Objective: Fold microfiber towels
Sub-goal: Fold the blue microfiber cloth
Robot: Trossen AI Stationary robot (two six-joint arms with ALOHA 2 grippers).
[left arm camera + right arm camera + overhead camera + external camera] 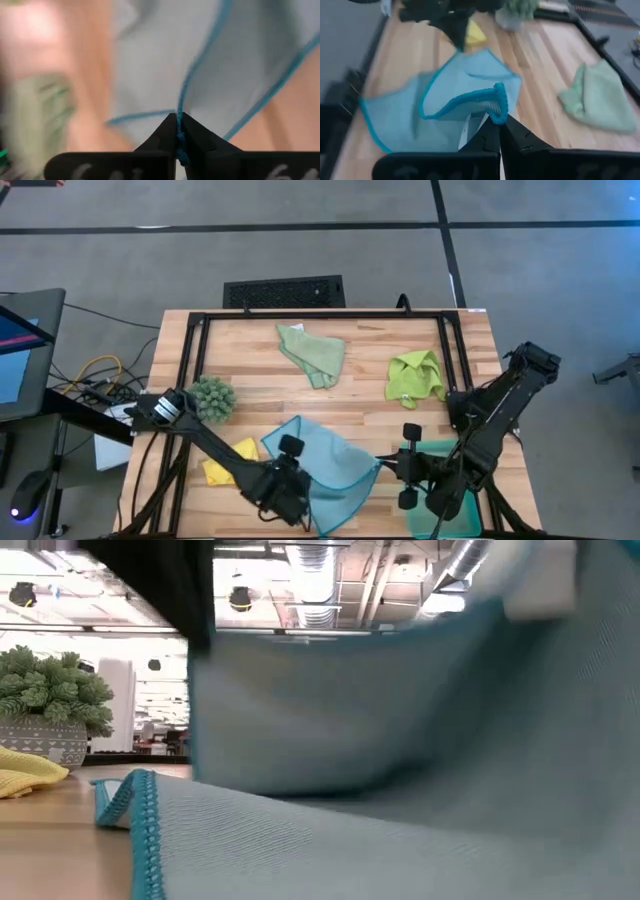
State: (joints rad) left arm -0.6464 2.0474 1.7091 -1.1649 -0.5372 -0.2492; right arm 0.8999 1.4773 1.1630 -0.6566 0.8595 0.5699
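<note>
Both arms were dark, jointed links with black cabling alongside; the left arm [215, 448] carried a silvery collar near its base, and the left gripper [178, 150] had matte-black wedge fingers

Both dark six-joint arms reached in along the table's near edge, angled toward each other. The left gripper [179, 134] sat low near the near edge, fingers pinched together on the stitched blue hem of the light blue microfiber towel [325, 470]. The right gripper [496, 122], just across from it, was likewise clamped on another bunched edge of the same towel.
</note>
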